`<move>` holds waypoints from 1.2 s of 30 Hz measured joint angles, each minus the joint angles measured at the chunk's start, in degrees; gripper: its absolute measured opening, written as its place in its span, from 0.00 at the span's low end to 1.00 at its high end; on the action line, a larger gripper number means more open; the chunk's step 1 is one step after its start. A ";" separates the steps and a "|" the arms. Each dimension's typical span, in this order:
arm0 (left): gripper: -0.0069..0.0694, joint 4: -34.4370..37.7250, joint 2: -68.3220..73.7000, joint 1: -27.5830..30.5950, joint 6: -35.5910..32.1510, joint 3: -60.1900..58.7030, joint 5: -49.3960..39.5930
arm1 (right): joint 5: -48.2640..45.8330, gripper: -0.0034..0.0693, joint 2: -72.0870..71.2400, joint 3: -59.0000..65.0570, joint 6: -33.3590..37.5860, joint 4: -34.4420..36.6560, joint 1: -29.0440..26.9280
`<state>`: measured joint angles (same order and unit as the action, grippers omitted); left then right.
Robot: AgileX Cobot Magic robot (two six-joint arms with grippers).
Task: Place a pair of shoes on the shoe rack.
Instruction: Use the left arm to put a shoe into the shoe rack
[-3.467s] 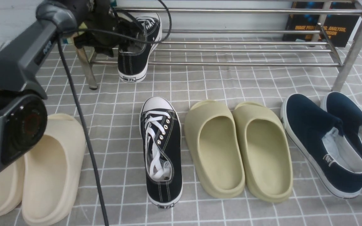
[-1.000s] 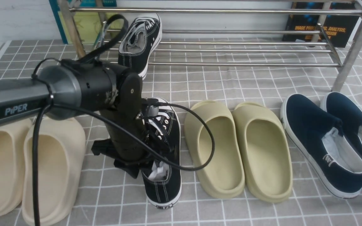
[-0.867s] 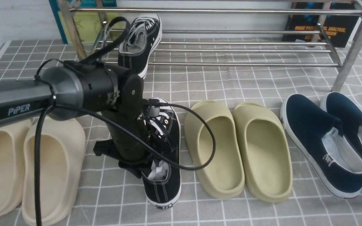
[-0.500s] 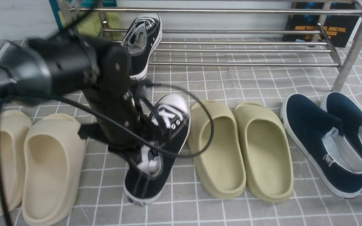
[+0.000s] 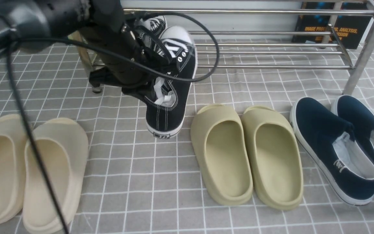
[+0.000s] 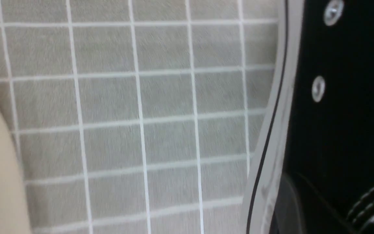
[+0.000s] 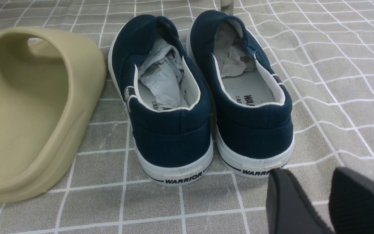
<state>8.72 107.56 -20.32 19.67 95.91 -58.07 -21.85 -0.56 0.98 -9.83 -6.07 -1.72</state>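
Black canvas sneaker (image 5: 170,100) held aloft by the left gripper (image 5: 144,92).
It is clamped at the collar, heel tilted down, clear of the checked cloth (image 5: 125,182), just before the left end of the shoe rack (image 5: 271,66); the second sneaker (image 5: 154,22) is partly seen there. The right gripper (image 7: 315,182) is narrowly parted and empty, near the navy slip-ons (image 7: 174,136).

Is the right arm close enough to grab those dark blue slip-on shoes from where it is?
Probably yes. In the right wrist view, the right gripper sits just behind the heels of the navy slip-ons. It is open and holds nothing, and only bare checked cloth lies between them.
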 joint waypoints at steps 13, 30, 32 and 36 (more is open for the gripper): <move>0.07 5.82 18.62 3.61 0.00 23.87 2.49 | 0.00 0.38 0.00 0.00 0.00 0.00 0.00; 0.24 11.88 29.75 7.88 -0.96 42.03 -2.05 | 0.00 0.38 0.00 0.00 0.00 0.00 0.00; 0.33 11.51 29.75 8.01 -0.90 42.62 -1.61 | 0.00 0.38 0.00 0.00 0.00 0.00 0.00; 0.49 11.48 29.20 8.72 -0.79 44.08 -2.61 | 0.00 0.38 0.00 0.00 0.00 0.00 0.00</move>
<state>20.21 136.76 -11.61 18.89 139.99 -60.68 -21.85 -0.56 0.98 -9.83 -6.07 -1.72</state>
